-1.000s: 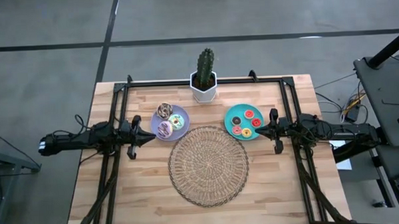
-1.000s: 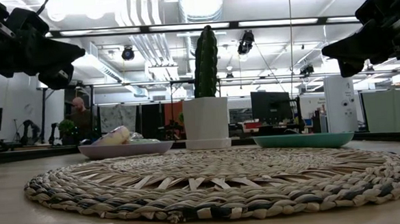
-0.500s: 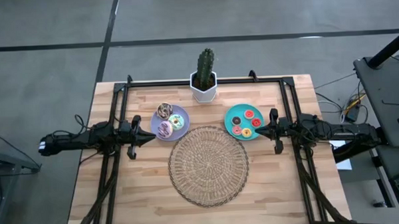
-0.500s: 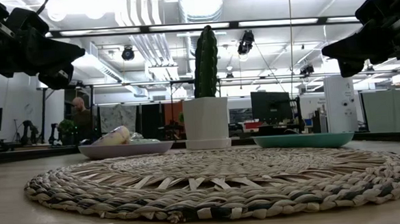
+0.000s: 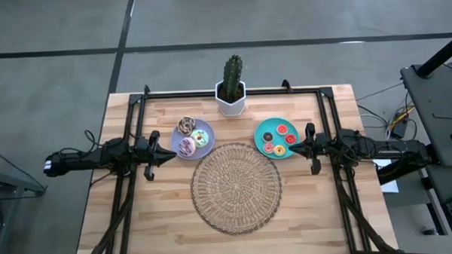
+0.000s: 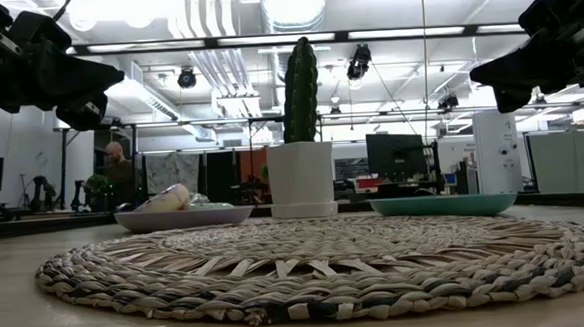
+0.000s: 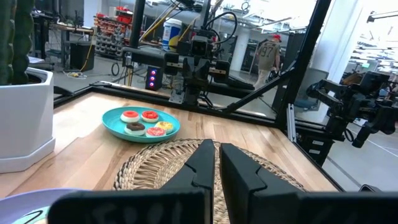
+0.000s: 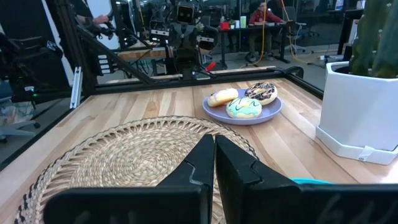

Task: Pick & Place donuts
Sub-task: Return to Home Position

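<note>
Logged two slim matte-black arms, left arm (image 5: 99, 158) and right arm (image 5: 366, 147), built of boxy jointed segments with thin black cables (image 5: 87, 135) trailing at the outer ends. Found the same on left gripper (image 7: 216, 149) and right gripper (image 8: 213, 142): dark flat-faced fingers (image 7: 200, 167) tapering to blunt wedge tips.

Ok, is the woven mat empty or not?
Empty: the woven mat shows bare weave; donuts lie on the lavender plate and teal plate.

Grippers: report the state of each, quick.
Left gripper: shut, empty, beside the lavender plate.
Right gripper: shut, empty, beside the teal plate.
</note>
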